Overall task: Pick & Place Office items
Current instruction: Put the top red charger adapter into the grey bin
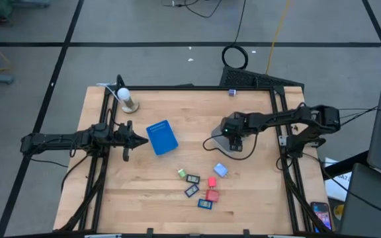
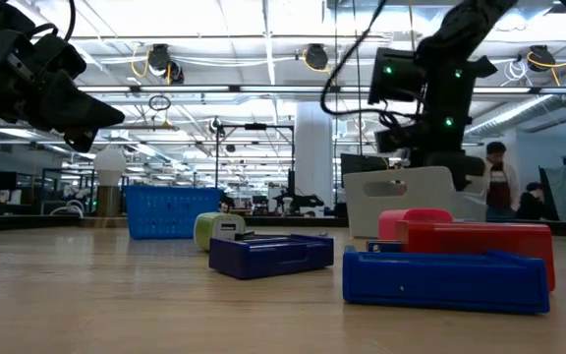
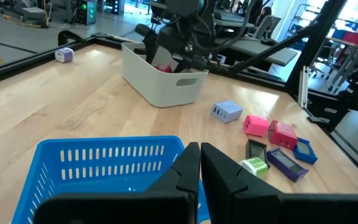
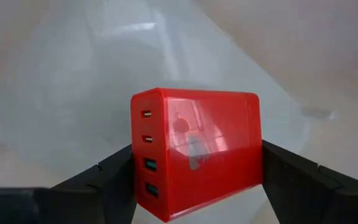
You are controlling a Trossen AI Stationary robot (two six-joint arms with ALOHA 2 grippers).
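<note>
My right gripper (image 1: 232,137) hangs over the pale tub (image 1: 225,143) at the table's right middle, opening around a red charger block (image 4: 197,155). In the low view it stands above the tub (image 2: 401,202). My left gripper (image 1: 137,139) is shut and empty, held above the table just left of the blue basket (image 1: 162,137); its fingers (image 3: 199,148) point over the basket's rim. The other office items lie on the table near the front: a light-blue block (image 1: 220,170), two red blocks (image 1: 211,188), a green bit (image 1: 182,173) and dark flat rectangles (image 1: 193,178). My right gripper has the red block between its two fingers, one finger on each of the block's opposite sides (image 4: 253,168). The block's face with its row of ports (image 4: 146,149) shows beside one finger. The block is low in the tub, with the tub's pale inside below it.
A white ball on a stand (image 1: 126,99) is at the table's far left. A small purple cube (image 1: 232,92) lies at the far edge. Black frame rails run along both sides of the table. People stand in the room behind (image 2: 499,182).
</note>
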